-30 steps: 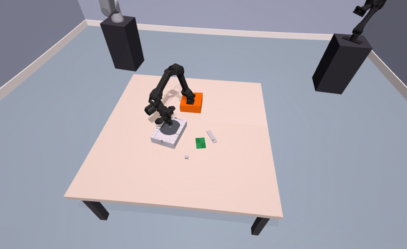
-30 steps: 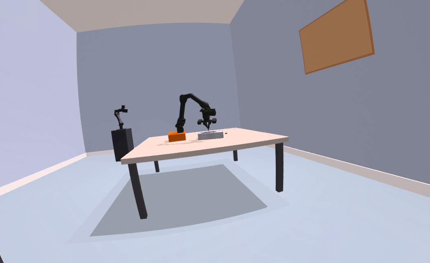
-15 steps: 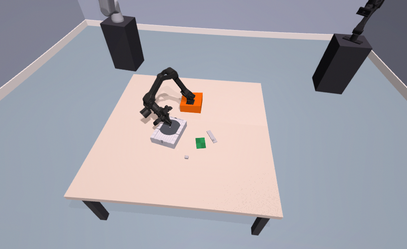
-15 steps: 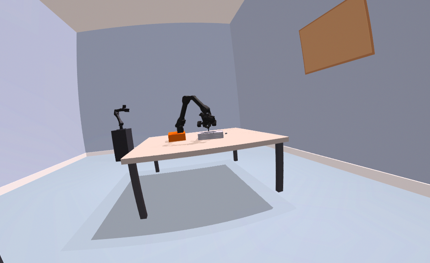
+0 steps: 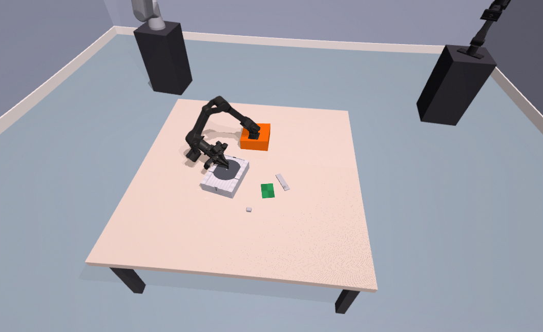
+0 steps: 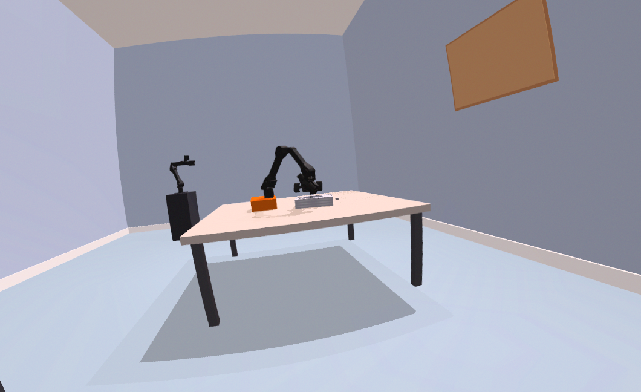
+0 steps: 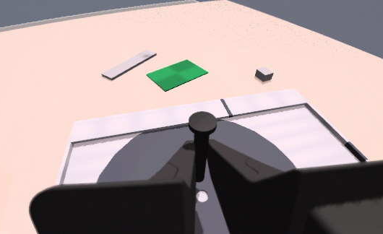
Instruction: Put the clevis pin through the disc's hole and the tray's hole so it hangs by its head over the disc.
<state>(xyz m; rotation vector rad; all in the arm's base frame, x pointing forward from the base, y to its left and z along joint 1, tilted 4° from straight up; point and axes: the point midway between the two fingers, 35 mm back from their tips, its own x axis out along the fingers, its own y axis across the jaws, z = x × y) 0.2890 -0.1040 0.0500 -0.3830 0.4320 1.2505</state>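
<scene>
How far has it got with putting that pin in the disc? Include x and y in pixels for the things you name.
Done: the disc (image 5: 220, 174) (image 7: 128, 162) lies in the tray (image 5: 216, 192) (image 7: 102, 130), and the pin (image 7: 202, 123) has been picked up.

In hand: the fingers (image 5: 227, 167) grip the pin head-up over the disc, whose hole (image 7: 201, 196) shows uncovered.

Left: lining up, lowering the pin through both holes, letting go and backing away.

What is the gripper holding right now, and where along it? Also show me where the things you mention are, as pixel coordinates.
The gripper (image 5: 226, 166) (image 6: 311, 193) (image 7: 201, 146) holds the pin (image 7: 201, 152) by its shank, just below the head; the head and the free lower end show outside the fingers.
</scene>
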